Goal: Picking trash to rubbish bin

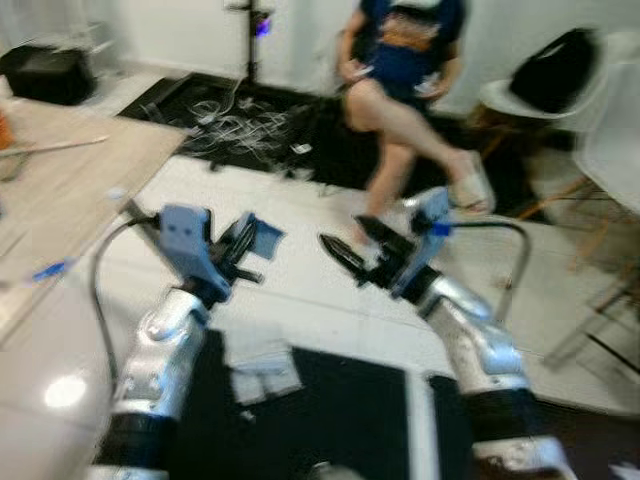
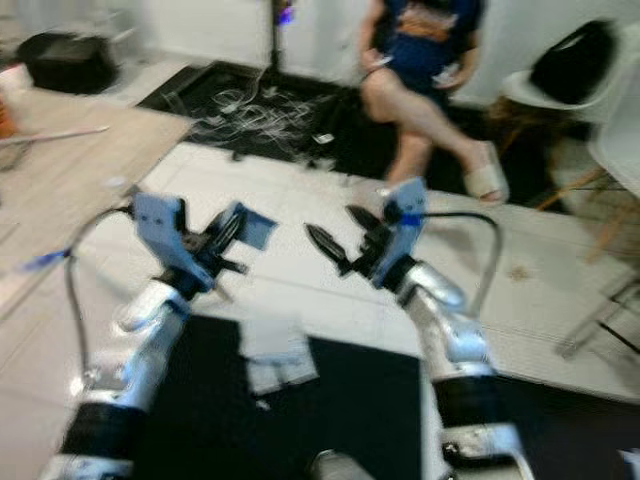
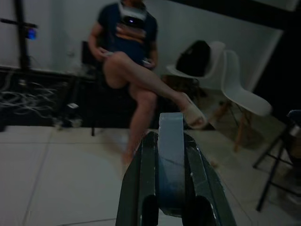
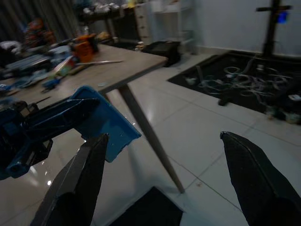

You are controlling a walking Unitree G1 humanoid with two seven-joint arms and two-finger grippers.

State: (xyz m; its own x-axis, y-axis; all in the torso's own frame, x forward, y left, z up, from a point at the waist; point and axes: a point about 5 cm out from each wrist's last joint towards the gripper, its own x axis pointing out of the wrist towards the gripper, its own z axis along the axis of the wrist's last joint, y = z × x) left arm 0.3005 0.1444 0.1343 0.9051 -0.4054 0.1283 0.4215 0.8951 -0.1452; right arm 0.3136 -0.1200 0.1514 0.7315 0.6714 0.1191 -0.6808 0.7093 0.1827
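Your left hand (image 1: 243,243) is clamped on a flat blue scrap (image 1: 263,238) held above the floor, your right hand (image 2: 345,240) spread wide and empty; blur suggests motion, so any jolt could shake the scrap loose.

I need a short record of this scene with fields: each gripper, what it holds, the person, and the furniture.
left gripper: shut on a flat blue piece, raised in front of the robot
right gripper: open, holding nothing, facing the left one
person: seated ahead, legs crossed, something in both hands
table: wooden, on the robot's left
chair: white, beside the person
floor: white tiles
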